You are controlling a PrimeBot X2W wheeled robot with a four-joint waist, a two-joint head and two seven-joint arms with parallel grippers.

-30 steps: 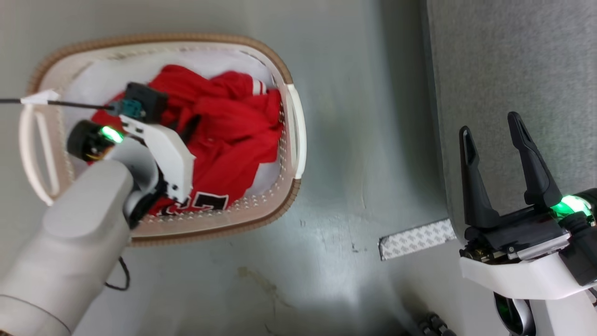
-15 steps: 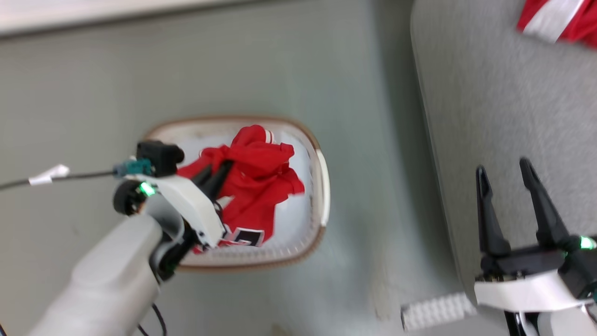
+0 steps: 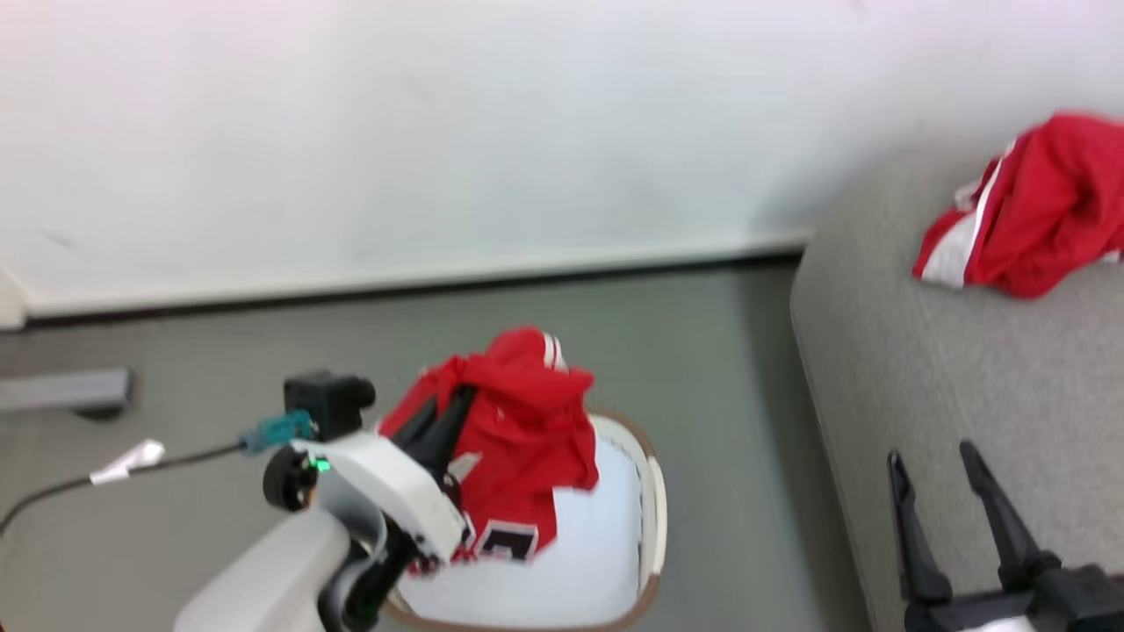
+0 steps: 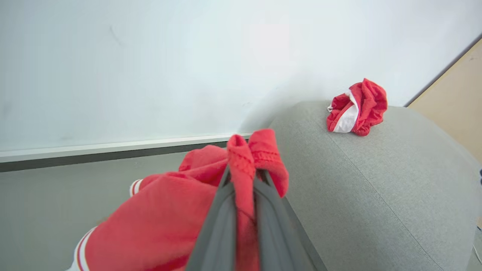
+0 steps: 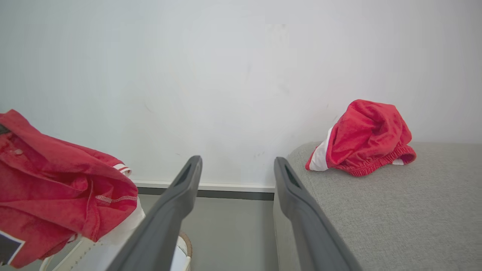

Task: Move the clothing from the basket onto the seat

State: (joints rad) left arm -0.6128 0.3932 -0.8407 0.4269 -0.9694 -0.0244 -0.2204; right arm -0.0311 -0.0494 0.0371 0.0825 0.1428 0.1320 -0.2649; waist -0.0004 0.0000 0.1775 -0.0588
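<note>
My left gripper [image 3: 443, 411] is shut on a bunch of the red clothing [image 3: 527, 430], which hangs lifted over the white basket [image 3: 654, 518]; its lower end with a black-and-white patch still reaches down into the basket. In the left wrist view, the gripper [image 4: 244, 171] pinches a red fold of the clothing [image 4: 165, 222]. The grey seat [image 3: 931, 377] is to the right, with another red-and-white piece [image 3: 1027, 211] lying on it. My right gripper [image 3: 931, 454] is open in front of the seat, fingers [image 5: 180, 195] spread with nothing between them.
A white wall with a baseboard [image 3: 395, 285] runs behind the grey floor. A black cable with a white tag [image 3: 127, 458] trails to the left, near a grey bar [image 3: 61, 391]. A beige panel [image 4: 452, 86] stands beyond the seat.
The head camera has tilted up, bringing the wall and the seat's red piece into view. My left gripper has risen, pulling the clothing up out of the basket. The right gripper stays open.
</note>
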